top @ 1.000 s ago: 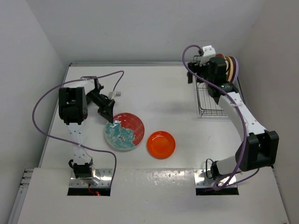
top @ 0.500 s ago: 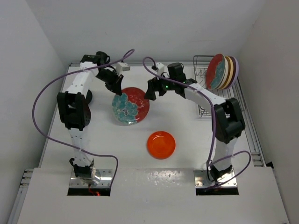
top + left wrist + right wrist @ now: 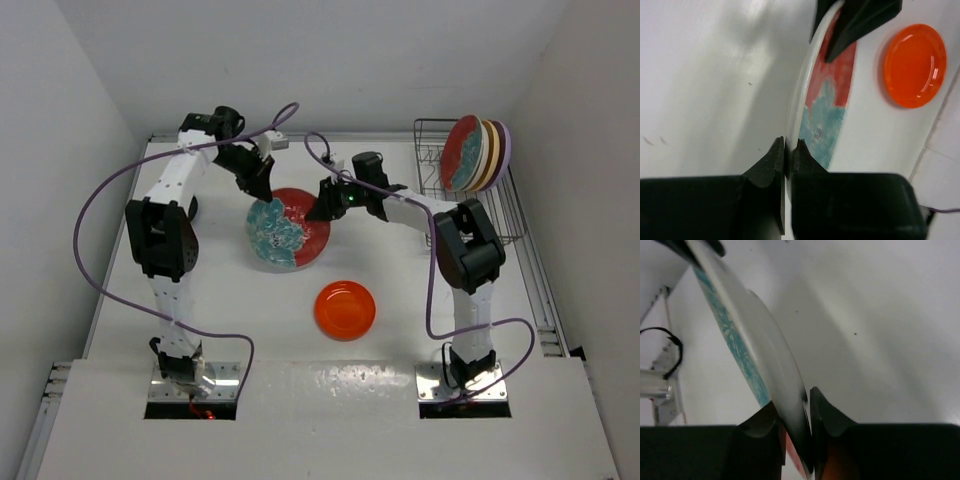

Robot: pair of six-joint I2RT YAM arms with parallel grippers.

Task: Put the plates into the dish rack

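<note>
Holding the red plate with teal flowers [image 3: 287, 232] tilted on edge above the surface [image 3: 200, 300], the left end effector [image 3: 262, 185] is clamped tight on the plate's far rim. The left wrist view shows both fingers pressed against that thin edge. The right end effector [image 3: 322, 208] meets the same plate from the other side, and in its own wrist view its fingers sit closed on the rim. Both arms therefore grip one plate, which looks like a handover. The likely reason is that the dish rack [image 3: 503, 212] stands at the far right corner, within the right arm's reach rather than the left's. Standing the plate up exposes a rim that can be pinched and suits the upright slot it must enter. Several racked plates [image 3: 478, 152] already stand together at the rack's far end. The orange plate [image 3: 345, 310] lies flat nearer the arms, not yet loaded. Whether the held plate's lower edge touches the surface cannot be told.
</note>
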